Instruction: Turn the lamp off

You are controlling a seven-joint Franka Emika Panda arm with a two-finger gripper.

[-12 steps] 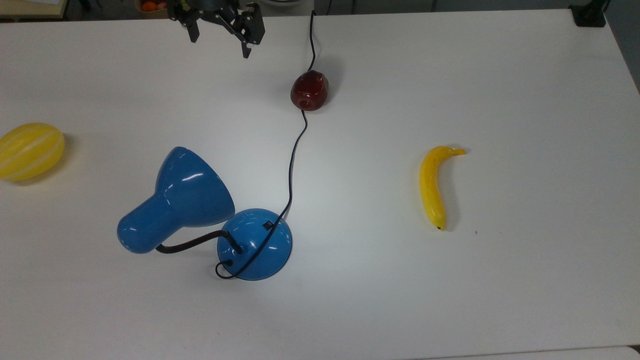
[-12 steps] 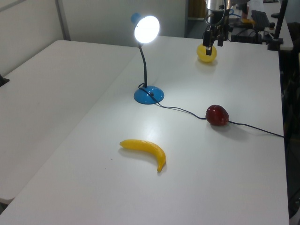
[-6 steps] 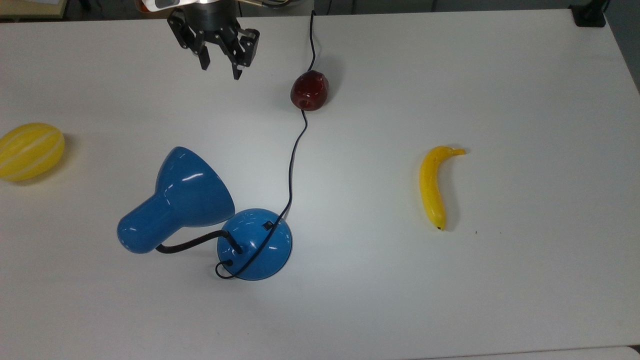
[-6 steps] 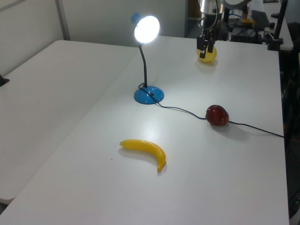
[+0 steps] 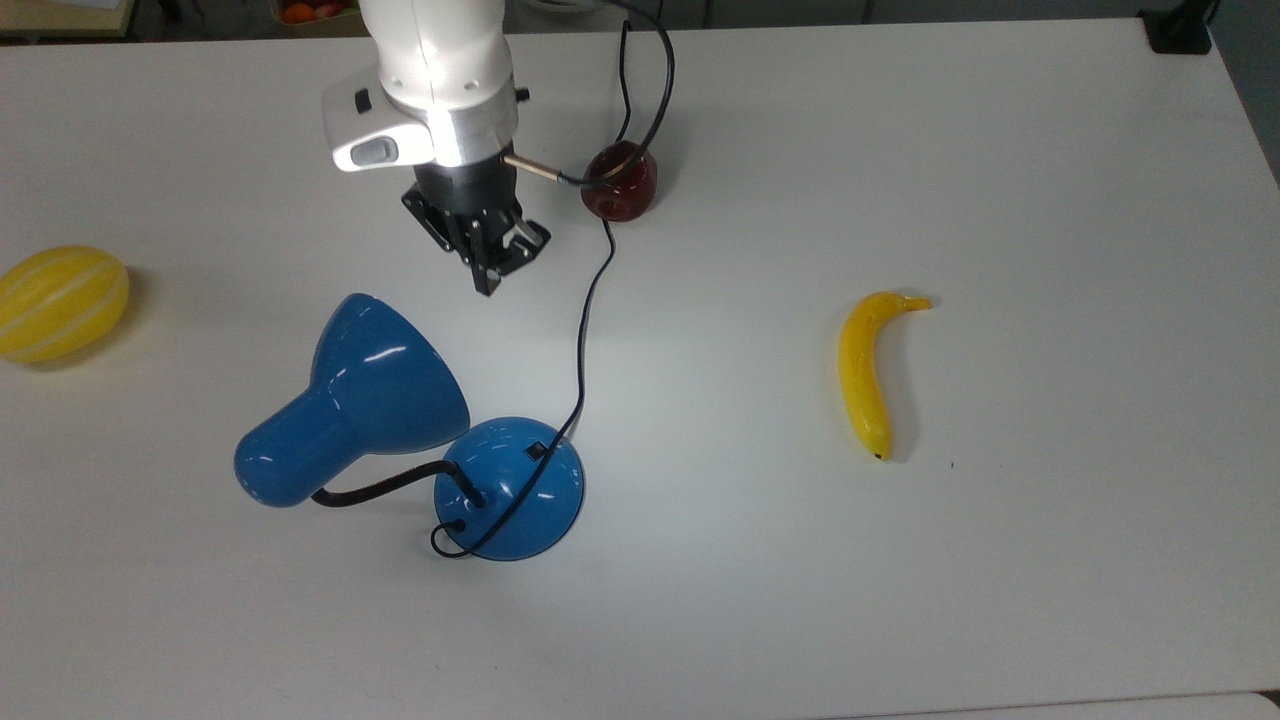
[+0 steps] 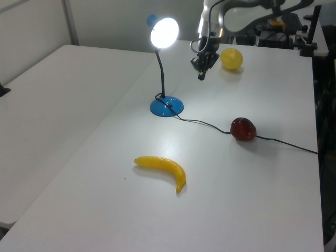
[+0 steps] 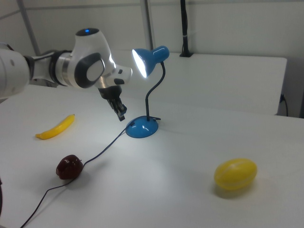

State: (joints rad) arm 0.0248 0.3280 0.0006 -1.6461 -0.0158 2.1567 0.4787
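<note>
Lamp [image 5: 400,420] remained lit at lower left while the tool [image 5: 492,268], fingers together, had descended from the top edge toward its switch [image 5: 536,451].

Top view: straight down on table [image 5: 1000,600]. Left and right views: oblique, raised, from opposite ends. All share lamp [image 5: 400,430] and banana [image 5: 865,370].

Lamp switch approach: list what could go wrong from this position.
1. The gripper hangs beside the cone shade; descending toward the small black switch on the base, it might clip the shade and tip the lamp.
2. The cord runs right past the switch, so the fingers could snag it.
3. The base is domed and glossy; a press off centre may slide away instead of clicking.
</note>
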